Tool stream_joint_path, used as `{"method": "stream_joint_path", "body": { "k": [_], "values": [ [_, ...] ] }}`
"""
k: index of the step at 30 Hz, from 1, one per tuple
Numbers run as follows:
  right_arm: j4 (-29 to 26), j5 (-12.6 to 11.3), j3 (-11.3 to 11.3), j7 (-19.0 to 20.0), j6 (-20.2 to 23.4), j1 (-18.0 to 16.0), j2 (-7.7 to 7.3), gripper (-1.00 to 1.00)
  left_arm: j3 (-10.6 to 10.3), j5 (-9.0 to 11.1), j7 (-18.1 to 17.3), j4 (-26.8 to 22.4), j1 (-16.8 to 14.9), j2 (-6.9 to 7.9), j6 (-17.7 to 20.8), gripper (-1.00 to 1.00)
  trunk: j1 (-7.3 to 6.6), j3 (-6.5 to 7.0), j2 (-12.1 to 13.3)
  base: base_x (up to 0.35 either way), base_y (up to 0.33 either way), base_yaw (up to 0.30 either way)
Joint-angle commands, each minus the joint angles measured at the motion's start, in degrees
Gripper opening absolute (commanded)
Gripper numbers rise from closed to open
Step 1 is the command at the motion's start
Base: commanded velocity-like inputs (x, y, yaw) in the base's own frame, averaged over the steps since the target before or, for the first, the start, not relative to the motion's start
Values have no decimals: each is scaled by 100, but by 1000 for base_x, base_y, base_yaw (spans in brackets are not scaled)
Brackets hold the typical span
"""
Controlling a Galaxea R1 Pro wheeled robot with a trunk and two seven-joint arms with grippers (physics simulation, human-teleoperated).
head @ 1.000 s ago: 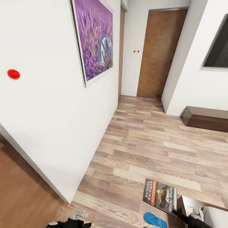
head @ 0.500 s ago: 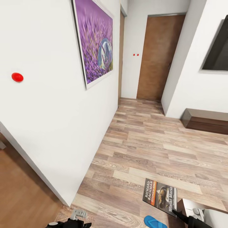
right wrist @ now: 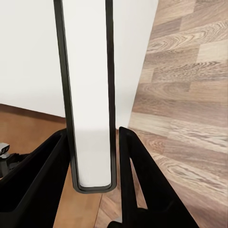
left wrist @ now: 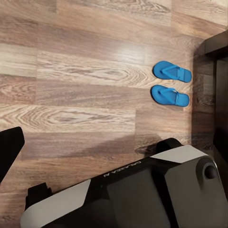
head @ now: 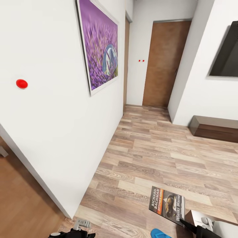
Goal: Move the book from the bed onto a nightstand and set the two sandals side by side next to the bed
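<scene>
The right arm is seen low at the bottom right of the head view, its end effector (head: pixel 185 225) raised slightly and clenched on the book (head: pixel 167 205), which is held upright with the cover facing the camera, white lettering "Richard Bachman" readable along the orange band. In the right wrist view the book (right wrist: pixel 88 95) is seen edge-on, white pages framed by a dark cover, gripped between the two black fingers (right wrist: pixel 135 166). The left arm is tucked low at the bottom edge of the head view, with a bit of its end effector (head: pixel 81 224) visible just above the floor (head: pixel 158 155); whether it is released or clenched cannot be told. In the left wrist view the two blue sandals (left wrist: pixel 172 84) are seen lying on the wood plank floor, side by side and almost touching, just beside a dark brown piece of furniture (left wrist: pixel 219 85) at the frame edge; the robot base (left wrist: pixel 142 190) is below the camera. One sandal tip (head: pixel 160 234) is also caught at the bottom of the head view, below the book. A purple lavender picture (head: pixel 99 46) hangs on the white wall (head: pixel 56 115) to the left, a brown door (head: pixel 163 62) is at the end of the hallway, and a long low dark cabinet (head: pixel 215 128) is against the right wall under a dark screen (head: pixel 226 53).
</scene>
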Motion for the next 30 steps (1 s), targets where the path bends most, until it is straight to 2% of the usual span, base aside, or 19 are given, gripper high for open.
{"method": "stream_joint_path", "body": {
  "k": [1, 30],
  "values": [
    [1, -58, 42, 14, 35, -5, -4, -100, 20, -52, -10, 6, -6, 1, -38, 100, 4, -2, -11, 0, 0, 0],
    [1, -58, 44, 17, 35, -5, -4, -100, 14, -52, -13, 6, -1, 1, -37, 100, 4, 264, -11, 0, 0, 0]
  ]
}}
